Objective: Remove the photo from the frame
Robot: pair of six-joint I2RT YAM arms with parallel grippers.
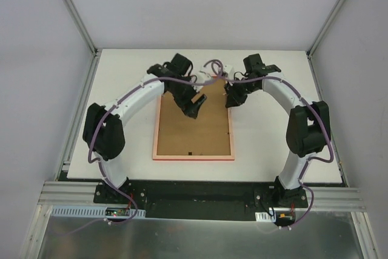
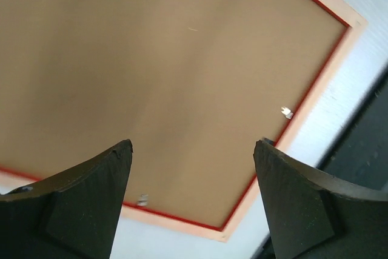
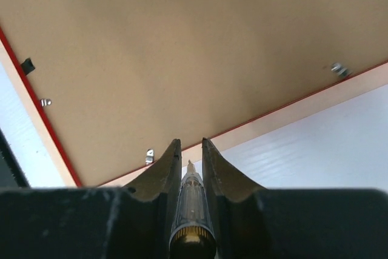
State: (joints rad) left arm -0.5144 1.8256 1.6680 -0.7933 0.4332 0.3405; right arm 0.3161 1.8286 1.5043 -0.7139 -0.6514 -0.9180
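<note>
Top external view: the frame [image 1: 193,157] lies face down at the middle of the tabletop [image 1: 121,71], its near rail close to the near edge. The brown backing board [image 1: 194,128] faces up. The photo is not visible; it is judged to sit beneath this board.

Left hand [image 2: 193,147]: fingers spread wide, holding nothing, poised above the board's far half. Right hand [image 3: 191,144]: fingers drawn narrow around a slim tool [image 3: 191,210] with a clear barrel, its tip aimed at the frame rail nearest the tabletop's right edge.

Handling notes (judgement):
- The frame is thin, light and rigid. It will likely slide on the smooth tabletop if pushed sideways, so press down on it while working.
- The pane underneath is fragile. Avoid point loads at the board's centre.
- Small metal tabs [image 3: 150,157] along the inner rim retain the board. They are stiff and must be bent clear with the tool.
- The board lies flush with the rim. Lift it at an edge or corner.
</note>
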